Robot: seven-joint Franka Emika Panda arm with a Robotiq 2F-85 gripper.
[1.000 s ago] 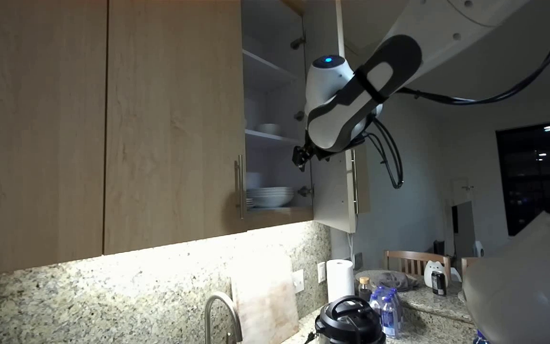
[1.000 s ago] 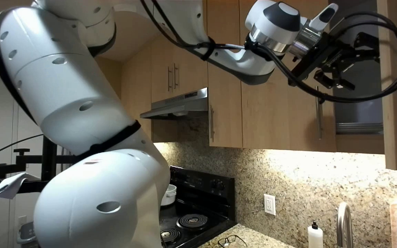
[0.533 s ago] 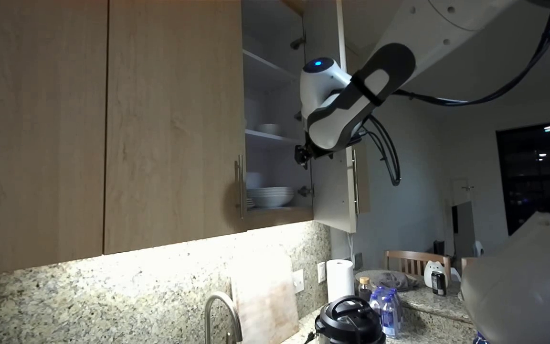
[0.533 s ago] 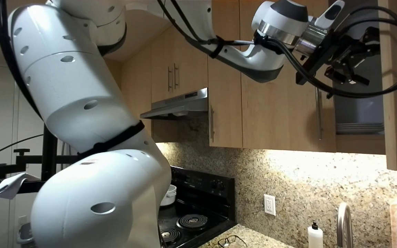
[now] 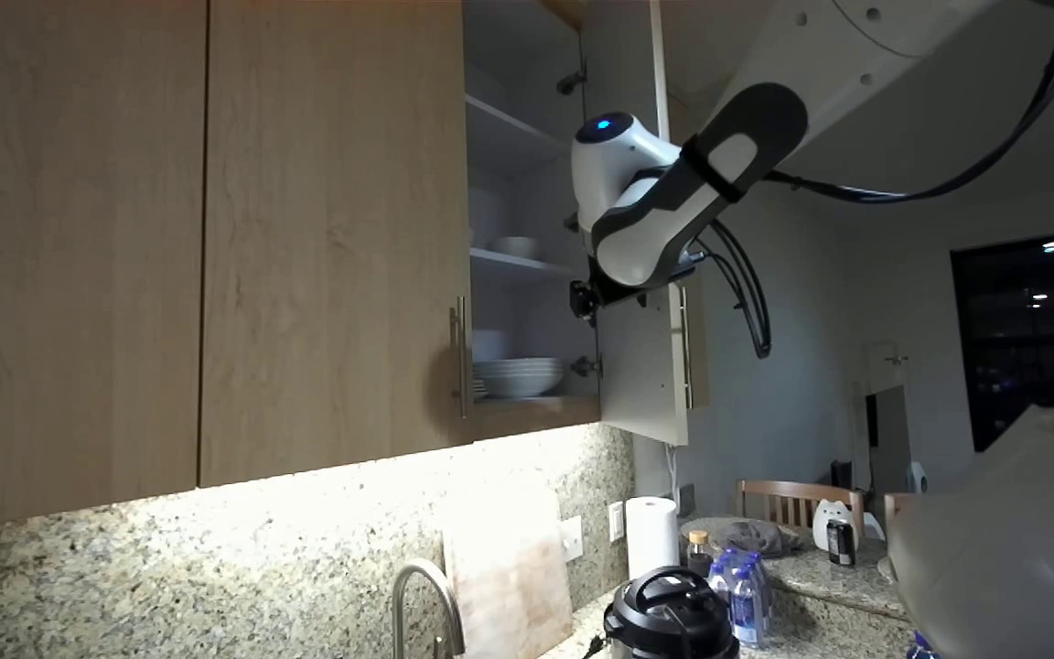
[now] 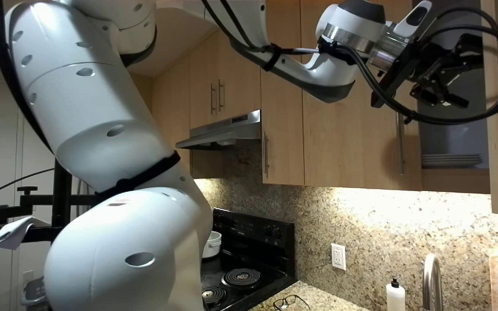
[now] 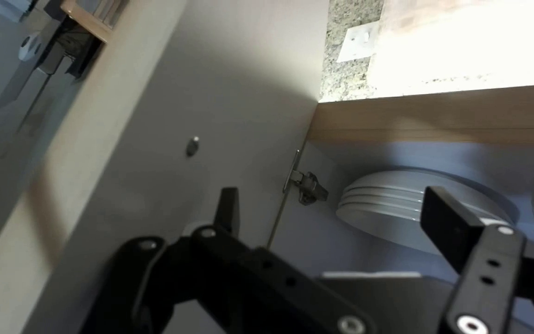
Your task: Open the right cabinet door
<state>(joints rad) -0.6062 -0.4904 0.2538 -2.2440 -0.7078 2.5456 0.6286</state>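
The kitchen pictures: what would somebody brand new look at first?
Probably the big white robot arm, filling much of the left side of an exterior view and stretching across the top. Next might come the right cabinet door, standing open near the right end of the cabinets in both exterior views. In the wrist view, black fingers poke in, spread apart, with stacked white dishes beyond.

speckled stone counter (image 6: pixel 320 301) in both exterior views, bearing eyeglasses (image 6: pixel 292 299), a pale board (image 5: pixel 507 577) stood on edge, a black-lidded cooker (image 5: pixel 673 615) with its base out of view, and, behind the cooker, plastic water bottles (image 5: pixel 746 604) and a paper towel roll (image 5: pixel 652 535)
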